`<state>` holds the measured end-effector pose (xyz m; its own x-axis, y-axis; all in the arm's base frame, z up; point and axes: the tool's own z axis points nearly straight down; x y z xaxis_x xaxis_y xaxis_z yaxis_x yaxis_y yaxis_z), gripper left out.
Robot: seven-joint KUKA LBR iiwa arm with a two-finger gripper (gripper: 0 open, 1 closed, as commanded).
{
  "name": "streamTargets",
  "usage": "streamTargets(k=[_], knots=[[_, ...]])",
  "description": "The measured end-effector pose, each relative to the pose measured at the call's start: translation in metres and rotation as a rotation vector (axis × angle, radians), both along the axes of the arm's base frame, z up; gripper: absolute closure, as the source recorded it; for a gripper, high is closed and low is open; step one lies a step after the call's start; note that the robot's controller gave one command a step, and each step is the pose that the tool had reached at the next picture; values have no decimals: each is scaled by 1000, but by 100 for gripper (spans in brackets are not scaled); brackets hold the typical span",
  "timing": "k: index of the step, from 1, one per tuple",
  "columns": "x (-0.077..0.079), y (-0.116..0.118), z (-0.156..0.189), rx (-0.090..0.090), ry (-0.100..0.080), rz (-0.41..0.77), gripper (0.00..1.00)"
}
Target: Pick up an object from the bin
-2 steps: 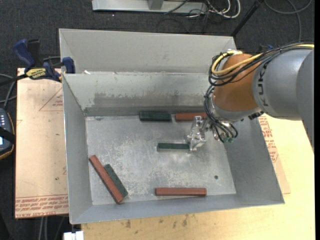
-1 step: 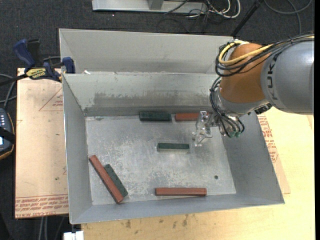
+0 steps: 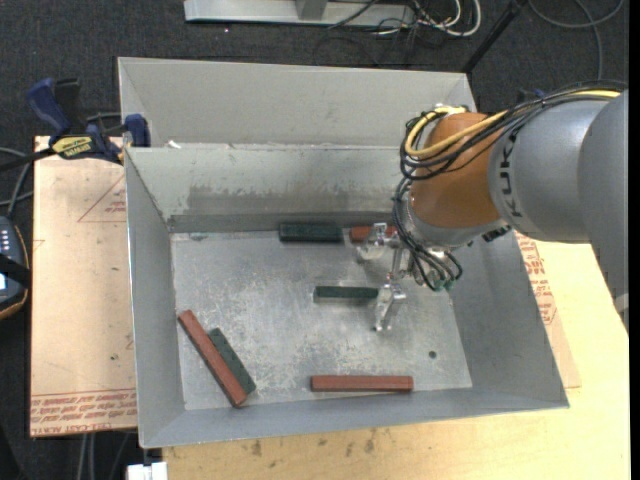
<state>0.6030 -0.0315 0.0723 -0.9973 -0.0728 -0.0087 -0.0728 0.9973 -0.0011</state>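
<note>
My gripper hangs low over the middle of the bin, a little right of centre, pointing down at the floor. Just to its left lies a thin dark green bar, flat on the floor, its right end reaching up to the gripper. Whether that bar is touched I cannot tell. Behind the gripper, by the back wall, lie a dark green block and a small orange-red piece.
A red-brown bar lies along the front wall. In the front left corner a long red-brown bar lies slanted with a short dark green bar against it. The arm with its orange cover and cables fills the bin's right side.
</note>
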Motion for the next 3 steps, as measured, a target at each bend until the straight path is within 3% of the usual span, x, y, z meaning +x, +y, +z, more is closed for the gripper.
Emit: streamTargets(k=[1, 2, 3], knots=[[4, 1, 6, 0, -14, 2, 100], [4, 1, 6, 0, -14, 2, 100], [10, 3, 189, 0, -4, 3, 100]])
